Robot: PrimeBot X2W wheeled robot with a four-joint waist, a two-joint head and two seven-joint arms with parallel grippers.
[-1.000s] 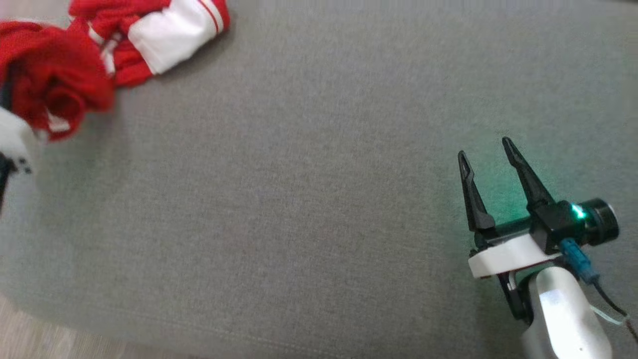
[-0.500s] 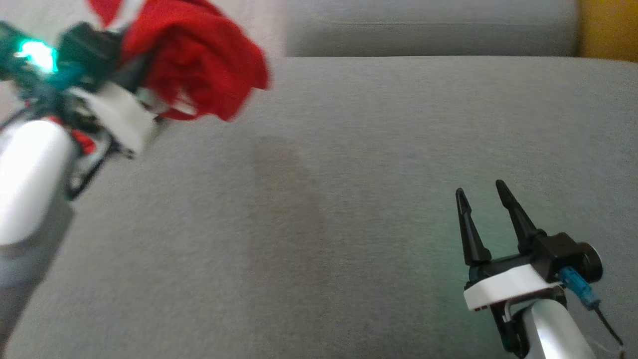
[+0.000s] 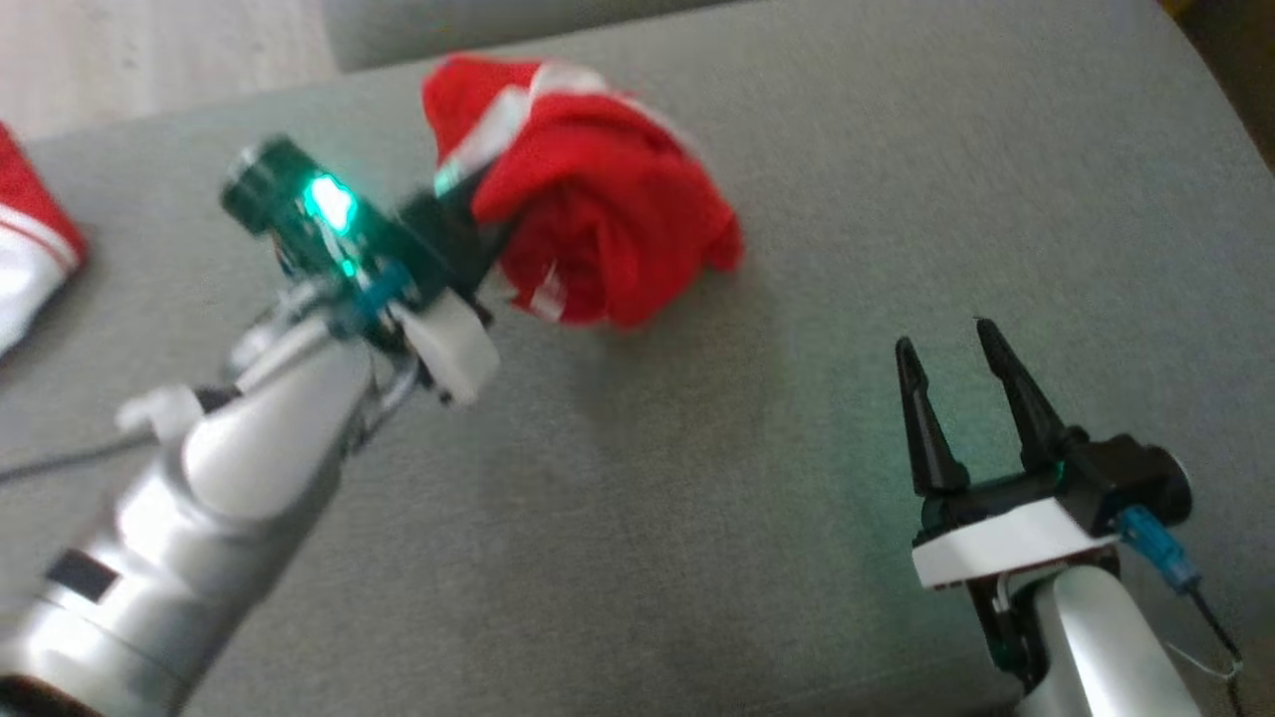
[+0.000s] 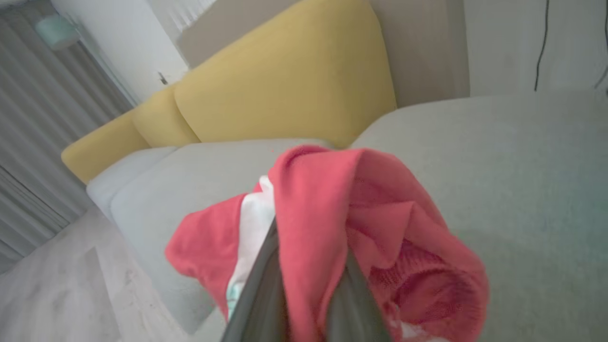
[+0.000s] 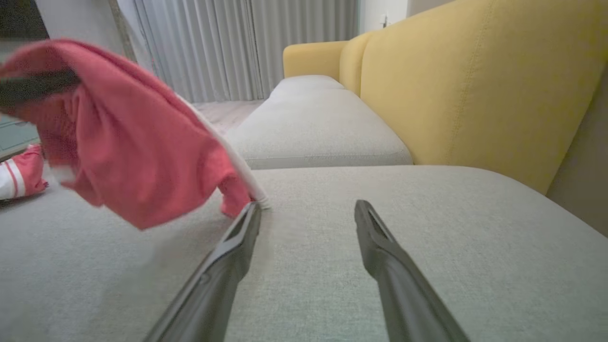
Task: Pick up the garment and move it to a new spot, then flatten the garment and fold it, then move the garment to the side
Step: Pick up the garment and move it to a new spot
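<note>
On the grey sofa seat (image 3: 697, 518), upper centre of the head view: the garment (image 3: 608, 229), red with white bands, bunched into a loose ball.
Garment's contact: the cloth is blurred, so I cannot tell whether its lower folds touch the seat or hang just above it.
Left end effector (image 3: 468, 234): left of the bundle in the head view, fingers almost together and clamped on a fold of the garment. In the left wrist view the red cloth drapes over both fingers (image 4: 266, 285).
Right end effector (image 3: 944, 334): lower right of the head view, fingers spread wide with nothing between them, well apart from the garment.
Second cloth (image 3: 30, 249): red and white, lying on the seat at the left edge of the head view.
Background: yellow back cushion (image 5: 475, 85) at the upper right of the right wrist view, grey curtain (image 5: 213, 42) at its top centre.
</note>
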